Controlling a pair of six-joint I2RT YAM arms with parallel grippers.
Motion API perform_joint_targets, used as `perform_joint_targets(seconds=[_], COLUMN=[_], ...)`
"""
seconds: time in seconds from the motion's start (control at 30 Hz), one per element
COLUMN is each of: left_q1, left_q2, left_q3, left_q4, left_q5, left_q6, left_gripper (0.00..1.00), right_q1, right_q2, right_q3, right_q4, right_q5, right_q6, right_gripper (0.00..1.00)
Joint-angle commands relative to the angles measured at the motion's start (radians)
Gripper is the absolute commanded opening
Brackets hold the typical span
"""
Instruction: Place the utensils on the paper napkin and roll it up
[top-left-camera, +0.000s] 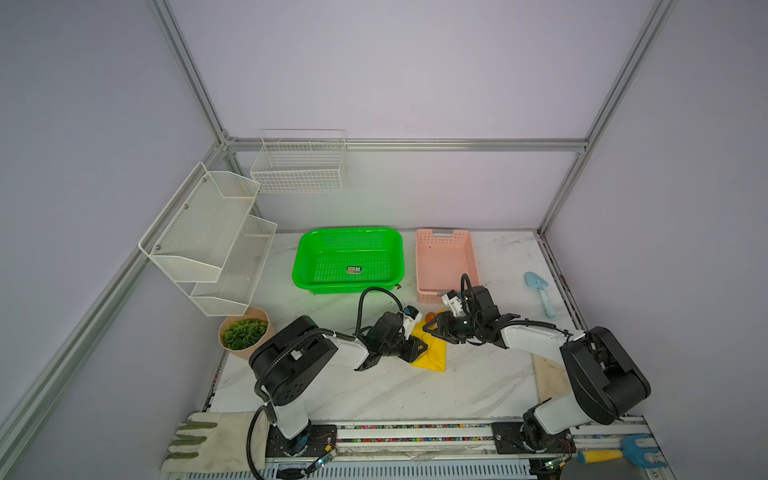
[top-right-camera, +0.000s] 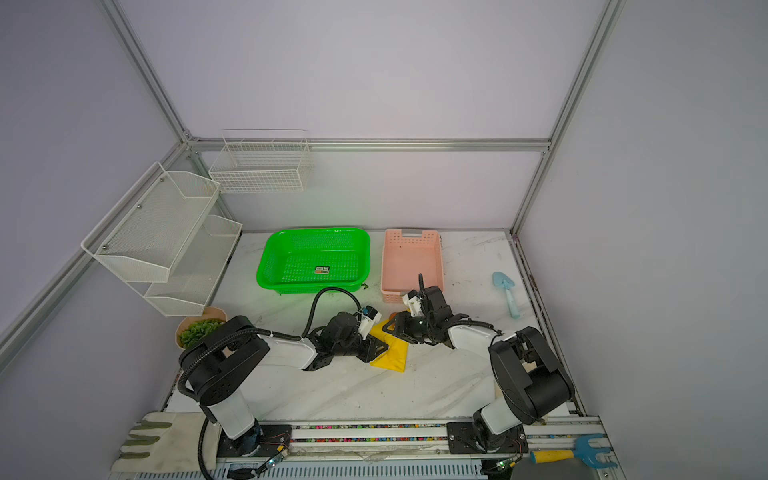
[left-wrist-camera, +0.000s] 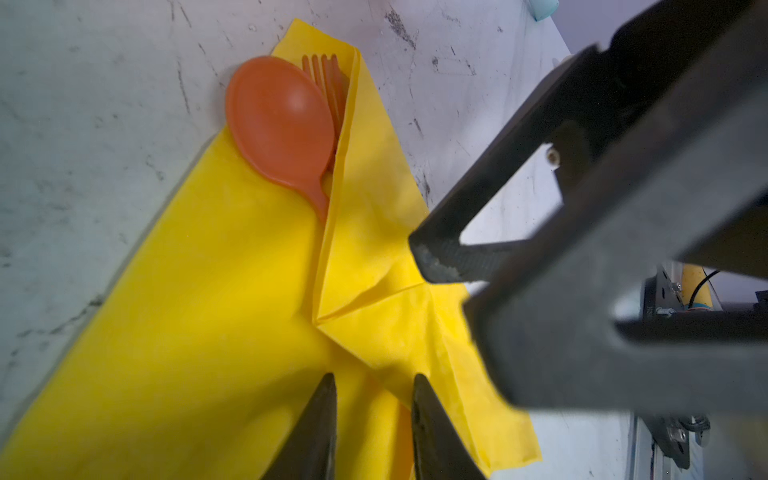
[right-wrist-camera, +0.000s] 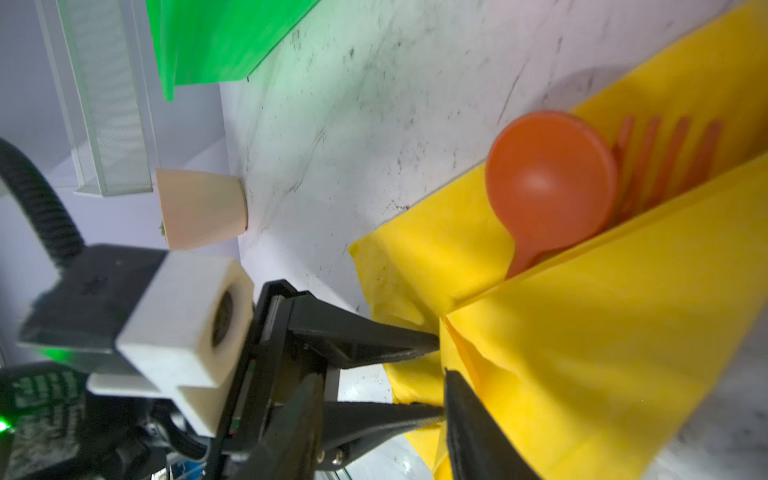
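Note:
The yellow paper napkin (top-left-camera: 434, 355) (top-right-camera: 395, 355) lies mid-table with one side folded over the utensils. The orange spoon (left-wrist-camera: 282, 120) (right-wrist-camera: 548, 178) and the fork (left-wrist-camera: 330, 83) (right-wrist-camera: 665, 158) stick out of the fold at one end. The knife is hidden. My left gripper (left-wrist-camera: 374, 378) (top-left-camera: 417, 348) is closed on a bunched ridge of napkin at the other end. My right gripper (right-wrist-camera: 379, 374) (top-left-camera: 432, 327) stands open at that same end. One of its fingers (left-wrist-camera: 432, 259) hovers over the folded flap, and the napkin's edge lies between its jaws.
Behind the napkin stand a green basket (top-left-camera: 349, 259) and a pink basket (top-left-camera: 444, 262). A light-blue trowel (top-left-camera: 540, 293) lies at the right. A potted plant (top-left-camera: 243, 334) sits left, under white mesh shelves (top-left-camera: 208, 241). Gloves (top-left-camera: 199, 440) and a blue rake (top-left-camera: 619, 453) lie at the front.

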Motion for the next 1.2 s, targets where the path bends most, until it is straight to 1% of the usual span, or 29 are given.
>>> perform_joint_targets(seconds=[0.0,0.03,0.13,0.2,0.5,0.83,0.97,1.17], left_q1=[0.007,0.008,0.007,0.007,0.007,0.009,0.008,0.009], left_q2=[-0.008,-0.009,-0.011,-0.014,-0.039,-0.119,-0.108,-0.069], left_q3=[0.043,0.043,0.042,0.041,0.035,0.039,0.060,0.089], left_q4=[0.002,0.000,0.001,0.000,0.005,0.006,0.004,-0.007], left_q5=[-0.005,-0.005,0.001,0.003,0.015,0.027,0.052,0.037], left_q6=[0.020,0.021,0.021,0.021,0.021,0.003,-0.011,-0.024], left_gripper=[0.31,0.31,0.31,0.31,0.32,0.48,0.53,0.56], right_q1=[-0.003,-0.003,-0.003,-0.003,-0.003,0.000,0.003,0.005], right_q2=[-0.030,-0.023,0.028,0.060,0.083,0.116,0.113,0.107], right_q3=[0.031,0.030,0.029,0.034,0.041,0.021,0.024,0.025], right_q4=[-0.073,-0.077,-0.082,-0.082,-0.081,-0.048,-0.051,-0.053], right_q5=[0.101,0.118,0.121,0.120,0.169,0.157,0.155,0.150], right_q6=[-0.021,-0.028,-0.066,-0.079,-0.091,-0.083,-0.083,-0.082], right_gripper=[0.31,0.25,0.15,0.13,0.12,0.13,0.13,0.13])
